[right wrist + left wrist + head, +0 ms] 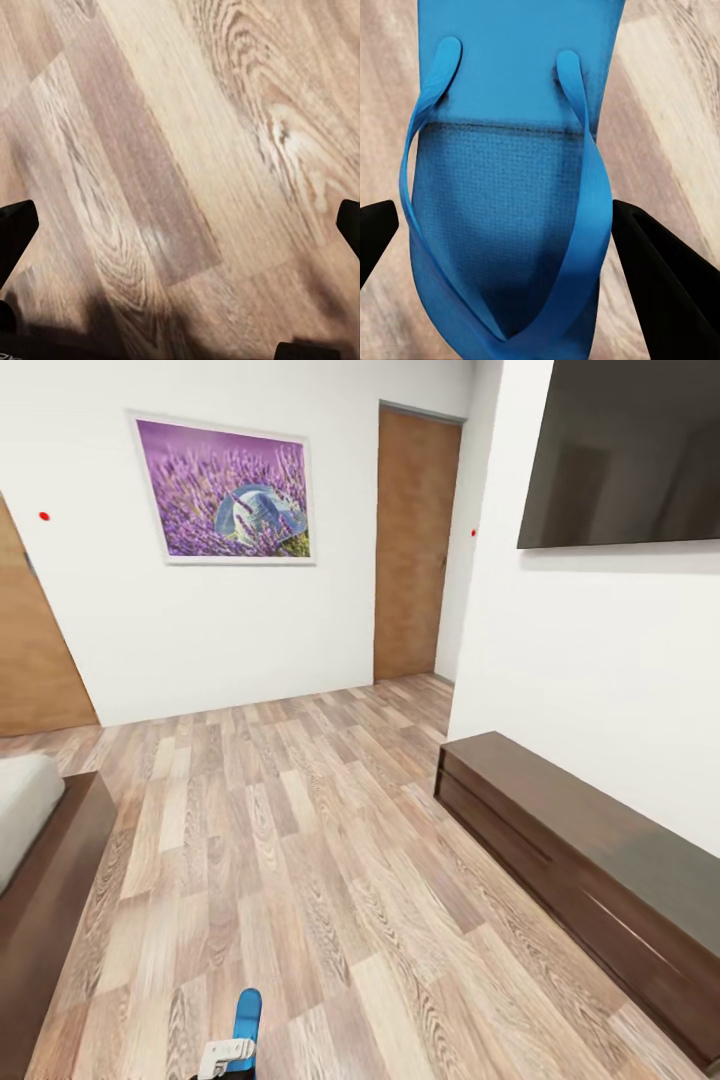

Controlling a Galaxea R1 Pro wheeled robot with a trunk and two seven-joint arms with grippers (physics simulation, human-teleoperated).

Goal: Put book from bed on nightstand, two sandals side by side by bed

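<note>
One bright blue sandal (502, 97) lies sole-up-close between the black fingers (660, 277) of my left gripper (506, 225), which press on both its sides; it hangs over the wood-plank floor. In the head view that sandal (246, 1012) pokes out ahead of my left gripper (228, 1055) at the lower edge. A corner of the bed, grey mattress (22, 810) on a dark frame (55, 900), shows at the left. My right gripper (187, 225) is open over bare floor planks. The book, the other sandal and the nightstands are out of view.
A long low dark cabinet (580, 850) runs along the right wall under a wall screen (625, 450). The lavender painting (225, 490) hangs on the far wall beside a wooden door (415, 545). Open plank floor (300, 840) lies between bed and cabinet.
</note>
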